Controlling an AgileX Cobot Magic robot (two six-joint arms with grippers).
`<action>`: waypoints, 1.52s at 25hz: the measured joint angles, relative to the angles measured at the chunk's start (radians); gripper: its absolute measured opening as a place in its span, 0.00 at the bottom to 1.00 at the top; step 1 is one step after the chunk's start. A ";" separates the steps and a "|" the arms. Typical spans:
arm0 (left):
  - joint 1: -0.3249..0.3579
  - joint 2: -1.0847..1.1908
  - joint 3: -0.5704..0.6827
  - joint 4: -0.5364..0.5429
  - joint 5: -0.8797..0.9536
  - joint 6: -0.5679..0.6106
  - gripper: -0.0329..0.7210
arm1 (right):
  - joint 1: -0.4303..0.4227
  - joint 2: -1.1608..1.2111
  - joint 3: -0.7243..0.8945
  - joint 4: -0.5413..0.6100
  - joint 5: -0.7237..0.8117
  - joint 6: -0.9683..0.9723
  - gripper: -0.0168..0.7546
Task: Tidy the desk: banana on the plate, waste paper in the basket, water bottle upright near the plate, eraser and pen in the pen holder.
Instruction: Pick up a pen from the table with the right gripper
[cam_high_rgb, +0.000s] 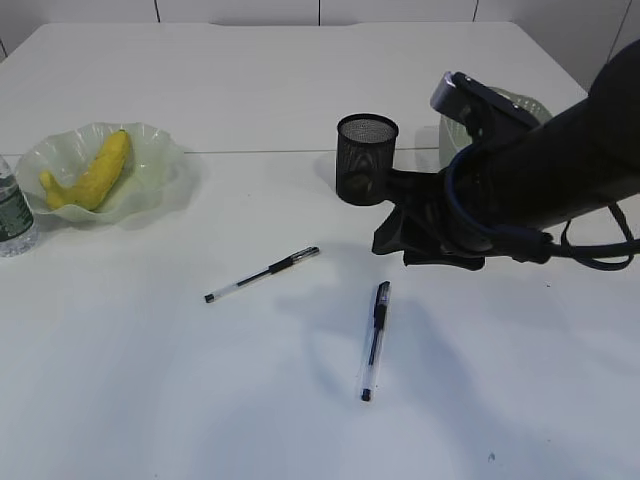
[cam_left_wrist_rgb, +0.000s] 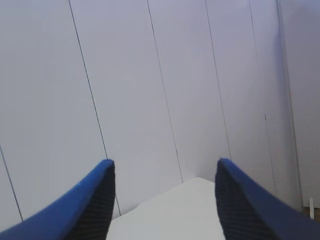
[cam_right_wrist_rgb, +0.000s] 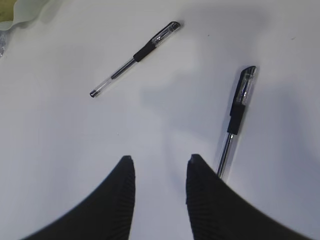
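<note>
Right gripper (cam_right_wrist_rgb: 159, 165) is hanging over the near pen (cam_right_wrist_rgb: 235, 116) (jaws part-spread, empty); centring across its barrel is needed.

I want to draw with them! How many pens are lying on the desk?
2. One pen lies near the middle of the desk, slanting. The other pen lies to its right, closer to the front edge. More could be hidden behind the black arm or inside the pen holder.

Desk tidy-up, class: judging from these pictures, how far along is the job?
Done: banana lies on the plate, bottle upright beside it. In hand: nothing; the right hand hangs open over the desk. Left: two pens must go in the mesh cup.
</note>
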 joint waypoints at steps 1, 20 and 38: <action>0.000 0.000 0.000 0.000 0.000 0.000 0.63 | 0.000 0.005 -0.005 0.000 -0.002 0.000 0.36; -0.035 0.000 0.000 0.011 0.000 -0.003 0.63 | 0.060 0.268 -0.386 -0.570 0.359 0.442 0.36; -0.095 0.000 0.000 0.061 0.000 -0.003 0.63 | 0.119 0.541 -0.582 -0.657 0.572 0.705 0.36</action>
